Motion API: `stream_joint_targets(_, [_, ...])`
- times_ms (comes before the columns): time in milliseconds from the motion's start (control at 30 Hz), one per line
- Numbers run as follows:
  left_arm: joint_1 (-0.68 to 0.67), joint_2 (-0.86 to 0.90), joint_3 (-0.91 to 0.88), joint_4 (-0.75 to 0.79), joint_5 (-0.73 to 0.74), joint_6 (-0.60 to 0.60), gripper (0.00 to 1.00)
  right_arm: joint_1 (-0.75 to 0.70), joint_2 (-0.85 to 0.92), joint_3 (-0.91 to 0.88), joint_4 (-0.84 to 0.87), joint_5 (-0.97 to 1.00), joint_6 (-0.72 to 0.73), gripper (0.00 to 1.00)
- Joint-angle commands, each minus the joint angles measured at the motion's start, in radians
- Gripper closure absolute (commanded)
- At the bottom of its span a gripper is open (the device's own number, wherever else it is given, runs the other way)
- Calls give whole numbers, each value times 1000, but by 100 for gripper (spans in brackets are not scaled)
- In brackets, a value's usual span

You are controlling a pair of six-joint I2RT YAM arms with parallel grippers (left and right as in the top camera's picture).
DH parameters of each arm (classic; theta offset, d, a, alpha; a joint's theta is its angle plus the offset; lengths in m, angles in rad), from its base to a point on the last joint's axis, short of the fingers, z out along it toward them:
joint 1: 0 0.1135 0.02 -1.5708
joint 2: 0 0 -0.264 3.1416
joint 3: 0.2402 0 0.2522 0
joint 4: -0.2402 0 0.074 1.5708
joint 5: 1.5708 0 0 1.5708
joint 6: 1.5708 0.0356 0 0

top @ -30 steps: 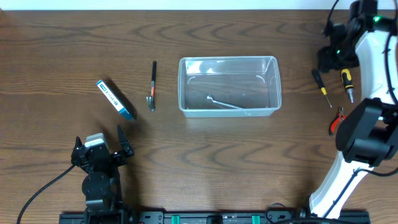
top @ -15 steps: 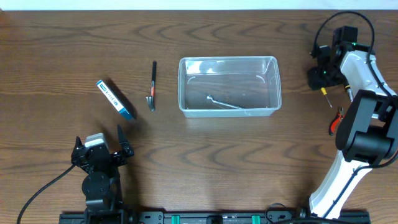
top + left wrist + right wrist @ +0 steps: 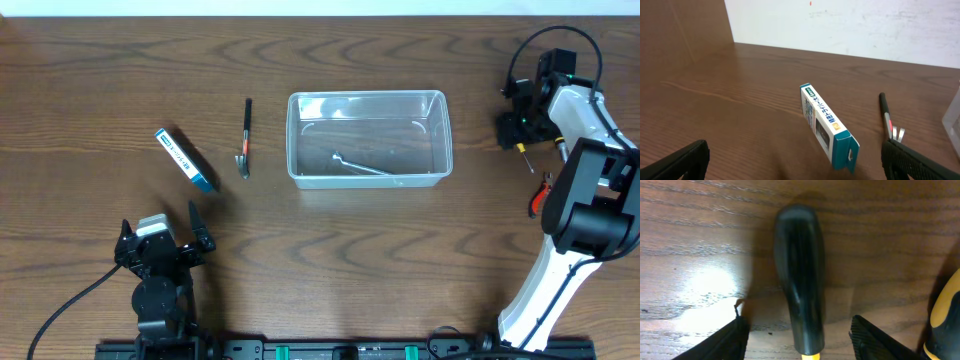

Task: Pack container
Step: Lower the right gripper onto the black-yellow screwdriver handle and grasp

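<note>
1. The container (image 3: 366,138) sits upright in the middle of the surface (image 3: 300,260), open top. So far there's just one small metal tool (image 3: 360,165) lying in it, so I'd say the packing has barely started.
2. The right fingers (image 3: 727,342) are spread, one on each side of the black-handled screwdriver (image 3: 800,280). There's a clear gap on both sides and nothing is pinched yet. In the overhead view this is well off to the right of the container.
3. Looks like the step in hand is grabbing that screwdriver. To do it well, I'd centre the handle between the fingers first, since it sits a bit closer to one side right now.
4. Then go low and close on the fat part of the handle. It's rounded and glossy, so an off-centre squeeze could make it roll or pop out.
5. Watch the yellow-and-black handle (image 3: 946,320) just beside it, because a wide finger could nudge it.
6. The left fingers (image 3: 680,162) are wide apart and holding nothing. They're facing the blue-and-white box (image 3: 827,125) and a thin black tool (image 3: 886,117).
</note>
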Motion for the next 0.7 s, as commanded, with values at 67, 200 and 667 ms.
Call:
stream_joint_targets(67, [-3,-6,-28,-10,-1,13,2,-25,70,-14,-3,21,7,37])
stream_joint_targets(200, [-3,-6,-28,-10,-1,13,2,-25,70,-14,-6,-17,7,46])
stream_joint_targets(667, [-3,-6,-28,-10,-1,13,2,-23,70,-14,-27,-51,7,81])
